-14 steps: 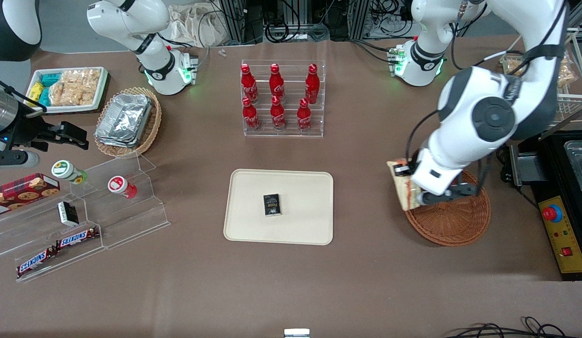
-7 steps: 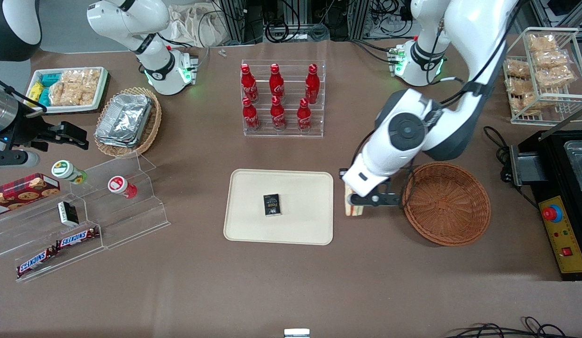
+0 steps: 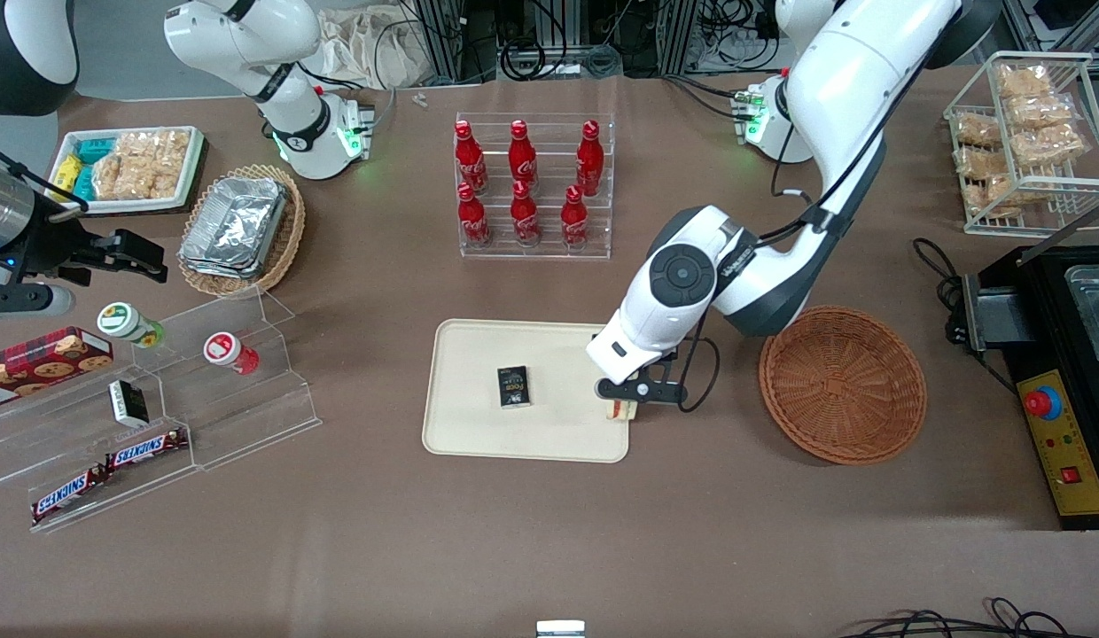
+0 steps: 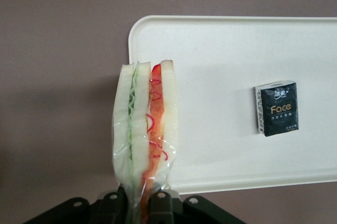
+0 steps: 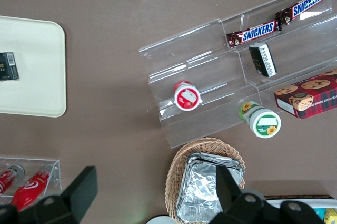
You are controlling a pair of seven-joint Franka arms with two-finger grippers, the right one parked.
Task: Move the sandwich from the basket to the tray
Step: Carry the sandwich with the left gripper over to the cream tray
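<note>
My left gripper (image 3: 624,400) is shut on the sandwich (image 4: 145,134), a plastic-wrapped wedge of white bread with green and red-orange layers, and holds it above the edge of the cream tray (image 3: 479,425) on the side toward the basket. In the front view only a small bit of the sandwich (image 3: 622,410) shows under the wrist. The wrist view shows the sandwich hanging over the tray's (image 4: 221,55) rim, partly over the brown table. The round reddish-brown basket (image 3: 842,383) stands empty toward the working arm's end.
A small black packet (image 3: 514,386) lies in the middle of the tray, also in the wrist view (image 4: 277,108). An acrylic rack of red cola bottles (image 3: 532,186) stands farther from the camera than the tray. Acrylic shelves with snacks (image 3: 151,408) lie toward the parked arm's end.
My left gripper carried the sandwich out of the basket and sideways across the table to the tray's edge. The basket is now empty.
</note>
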